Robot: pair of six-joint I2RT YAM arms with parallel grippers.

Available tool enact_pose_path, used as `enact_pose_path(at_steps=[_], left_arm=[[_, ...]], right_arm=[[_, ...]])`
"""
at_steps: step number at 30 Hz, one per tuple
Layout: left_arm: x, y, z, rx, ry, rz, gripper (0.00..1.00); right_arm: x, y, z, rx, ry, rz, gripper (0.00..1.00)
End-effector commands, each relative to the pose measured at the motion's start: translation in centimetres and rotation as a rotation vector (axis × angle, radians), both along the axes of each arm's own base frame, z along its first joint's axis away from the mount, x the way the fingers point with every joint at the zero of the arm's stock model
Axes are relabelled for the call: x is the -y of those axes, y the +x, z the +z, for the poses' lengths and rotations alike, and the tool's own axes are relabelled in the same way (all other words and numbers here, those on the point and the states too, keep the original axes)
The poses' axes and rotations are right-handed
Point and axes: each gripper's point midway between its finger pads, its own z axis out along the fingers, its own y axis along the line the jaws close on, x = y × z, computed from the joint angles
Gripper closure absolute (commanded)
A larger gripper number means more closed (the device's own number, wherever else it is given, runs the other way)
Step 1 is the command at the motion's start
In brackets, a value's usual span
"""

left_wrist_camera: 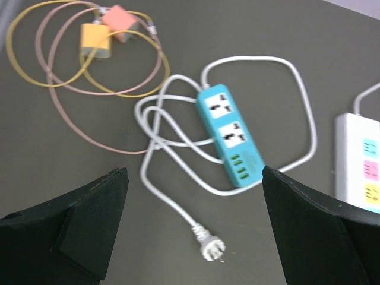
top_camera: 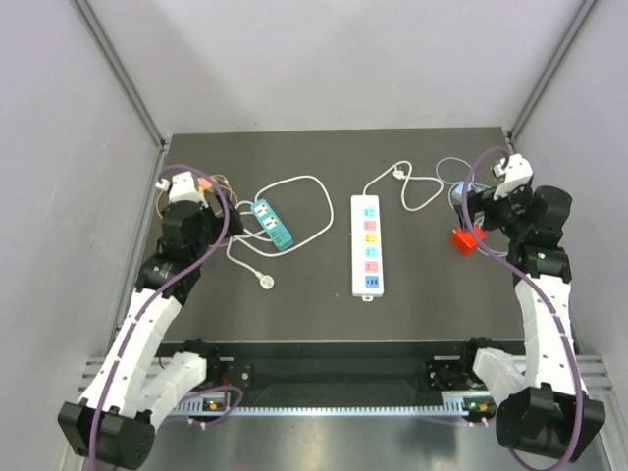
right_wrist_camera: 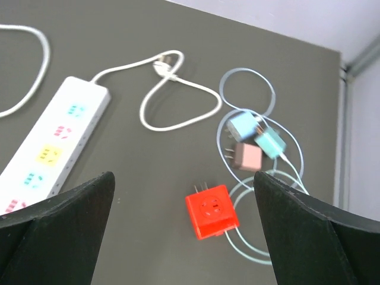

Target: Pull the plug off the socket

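Note:
The socket (top_camera: 366, 245) is a long white power strip with pastel outlets, lying lengthwise at the table's middle; it also shows as the socket (right_wrist_camera: 53, 151) and the socket (left_wrist_camera: 356, 160). No plug sits in its outlets. A red cube plug (top_camera: 463, 241) lies on the table to its right, prongs free, on a pale blue cable. In the right wrist view the red plug (right_wrist_camera: 212, 211) rests below my right gripper (right_wrist_camera: 183, 178), which is open and apart from it. My left gripper (left_wrist_camera: 195, 172) hangs open over the table at the far left, holding nothing.
A teal power strip (left_wrist_camera: 230, 133) with a looped white cord and loose plug (left_wrist_camera: 212, 246) lies left of the socket. Yellow (left_wrist_camera: 95, 40) and pink (left_wrist_camera: 122, 24) chargers with coiled cables sit at the back left. Blue (right_wrist_camera: 242, 126), teal (right_wrist_camera: 270, 142) and pink (right_wrist_camera: 248, 157) chargers lie behind the red plug.

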Motion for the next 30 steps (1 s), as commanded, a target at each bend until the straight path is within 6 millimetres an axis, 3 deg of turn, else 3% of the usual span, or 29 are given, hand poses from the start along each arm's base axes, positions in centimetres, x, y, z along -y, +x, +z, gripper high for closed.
enact_pose_path(at_steps=[1,5,8,12,30], left_arm=[[-2.2,0.1,0.7,-0.001,0.044,0.028,0.01],[-5.2,0.2,-0.3,-0.033,0.125,0.102,0.01],[-6.2,-0.1,-1.1,-0.051,0.163,0.144,0.01],[-6.4,-0.5,-1.7,-0.026,0.170,0.149,0.01],[-5.5,-1.1,-0.9,0.025,0.157,0.089,0.01]], right_arm=[[3.1,0.4,2.4,0.045,0.050,-0.219,0.00],[4.0,-0.3,2.5,0.058,0.065,-0.283,0.00],[4.2,-0.7,2.6,0.068,0.077,-0.308,0.00],[4.5,-1.1,2.5,0.060,0.107,-0.346,0.00],[7.1,-1.3,1.3,0.053,0.206,-0.557,0.00]])
